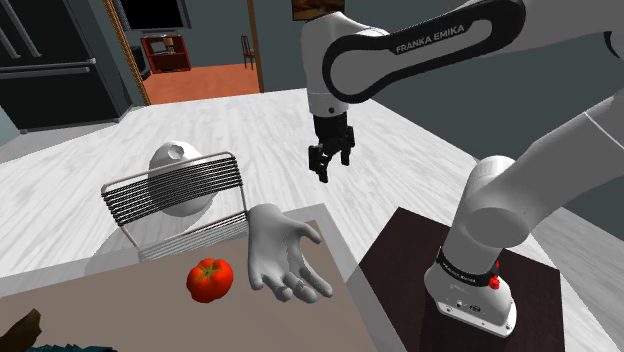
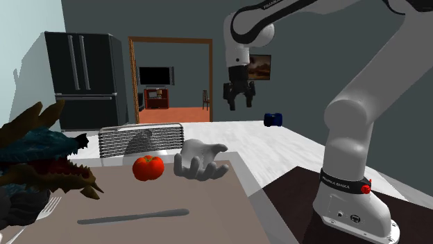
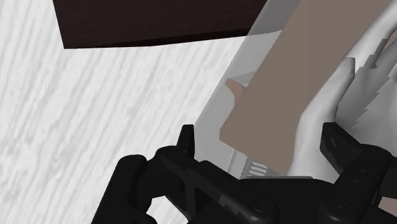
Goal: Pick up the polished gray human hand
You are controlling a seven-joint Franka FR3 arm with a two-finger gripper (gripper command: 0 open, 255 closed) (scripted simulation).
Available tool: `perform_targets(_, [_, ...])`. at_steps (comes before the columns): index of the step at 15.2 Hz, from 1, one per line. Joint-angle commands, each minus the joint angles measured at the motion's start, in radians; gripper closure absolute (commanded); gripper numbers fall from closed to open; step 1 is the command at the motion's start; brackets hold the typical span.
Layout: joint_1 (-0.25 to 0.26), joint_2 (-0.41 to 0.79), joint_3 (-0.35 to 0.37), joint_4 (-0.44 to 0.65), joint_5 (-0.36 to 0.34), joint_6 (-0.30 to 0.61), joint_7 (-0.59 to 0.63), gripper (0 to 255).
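Human hand (image 1: 283, 255): pale grey, glossy, palm up, fingers spread.
Location: lower centre of shoulder view, on tan surface (image 1: 150, 320), beside red tomato (image 1: 210, 280).
Arm (image 1: 420, 50): bent, wrist pointing down.
Gripper (image 1: 333, 168): 2 fingers apart, empty, upper centre.

The pale grey human hand model (image 1: 283, 258) is showing a smooth, softly polished skin, with light catching along its fingers. The round red tomato (image 1: 210, 280) is gleaming glossy. The grey wire rack (image 1: 178, 192) is looking like thin bare metal. The flat beige-brown table top (image 1: 120, 312) is lying matt and even, with a paler smooth rim. The whitish floor (image 1: 250, 120) is showing streaky wood grain. The white robot arm (image 1: 560, 160) is shining like smooth moulded plastic, while its all-black gripper (image 1: 333, 165) is looking matt. The spiky teal-and-brown dragon figure (image 2: 35, 149) is looking rough and scaly. The dark brown stand top (image 1: 400, 255) is showing a dull finish
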Motion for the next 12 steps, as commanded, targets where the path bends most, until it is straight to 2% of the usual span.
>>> perform_targets(1, [0.012,0.06,0.033,-0.003,0.018,0.051,0.037,0])
perform_targets(10, [0.05,0.335,0.147,0.02,0.052,0.247,0.175,0])
perform_targets(12, [0.05,0.352,0.15,0.006,0.05,0.277,0.177,0])
